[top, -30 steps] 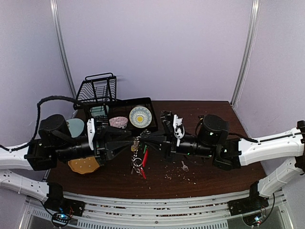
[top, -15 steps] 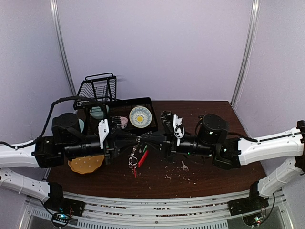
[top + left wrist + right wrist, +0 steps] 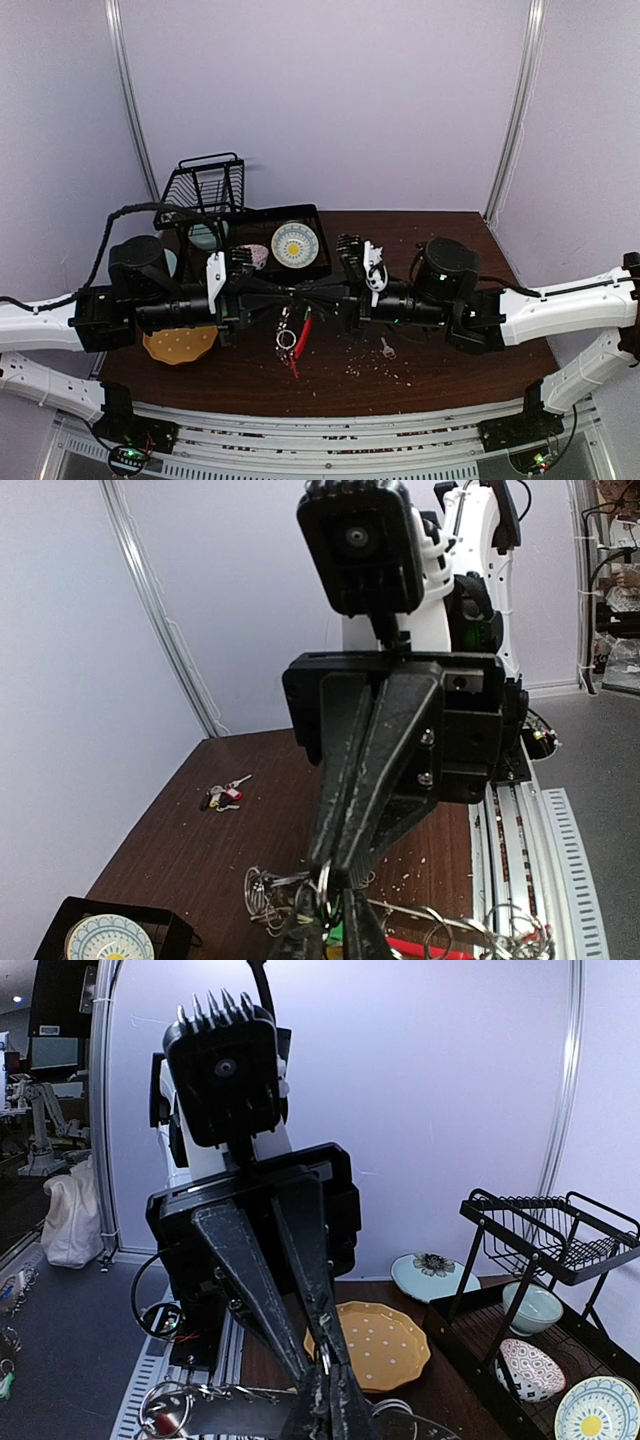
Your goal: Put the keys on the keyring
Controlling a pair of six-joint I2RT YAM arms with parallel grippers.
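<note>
The dark wooden table [image 3: 460, 365] carries a black dish rack [image 3: 200, 190] at upper left, a yellow plate [image 3: 175, 347] (white-dotted) at left, a loose key [image 3: 386, 348] and crumbs [image 3: 362, 372] right of centre.

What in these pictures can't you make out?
Top view: what the left claw and right claw each pinch; their tips meet at the keyring, too small to tell.
Left wrist view: most of the keyring, cut off by the bottom edge and partly behind the claws.
Right wrist view: the keyring too, cut by the bottom edge.
Left wrist view: how many loose keys lie on the table; too small.
</note>
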